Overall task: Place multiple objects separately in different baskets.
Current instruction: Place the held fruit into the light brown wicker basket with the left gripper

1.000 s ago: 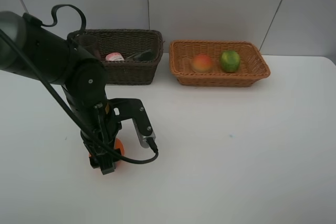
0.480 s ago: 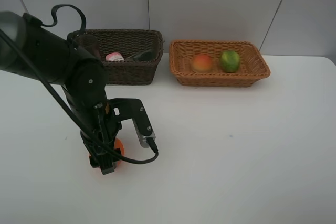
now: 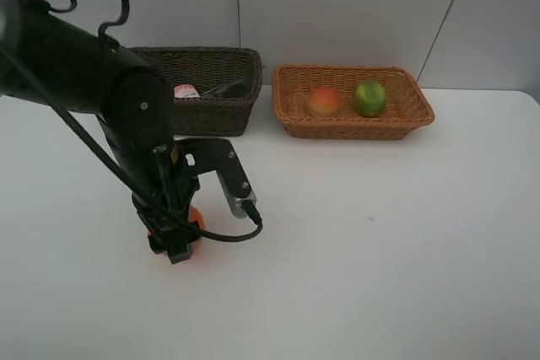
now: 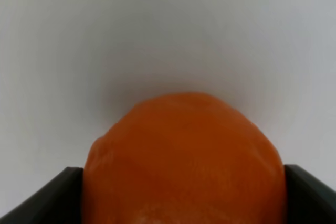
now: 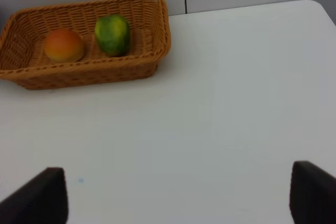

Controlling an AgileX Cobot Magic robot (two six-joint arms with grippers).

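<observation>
An orange tangerine sits between the dark fingers of my left gripper, which is shut on it just above the white table at the front left. A red-yellow peach and a green lime lie in the light tan basket. A pink white-capped bottle and a dark bottle lie in the dark brown basket. My right gripper is open and holds nothing; the high view does not show it.
Both baskets stand side by side against the back wall. The left arm's black body hides the dark basket's left end. A cable loops beside the left gripper. Bare white table stretches across the middle and right.
My left arm has risen a little and drawn back toward the baskets, and the tangerine has moved with it. The things in the baskets have not moved.
</observation>
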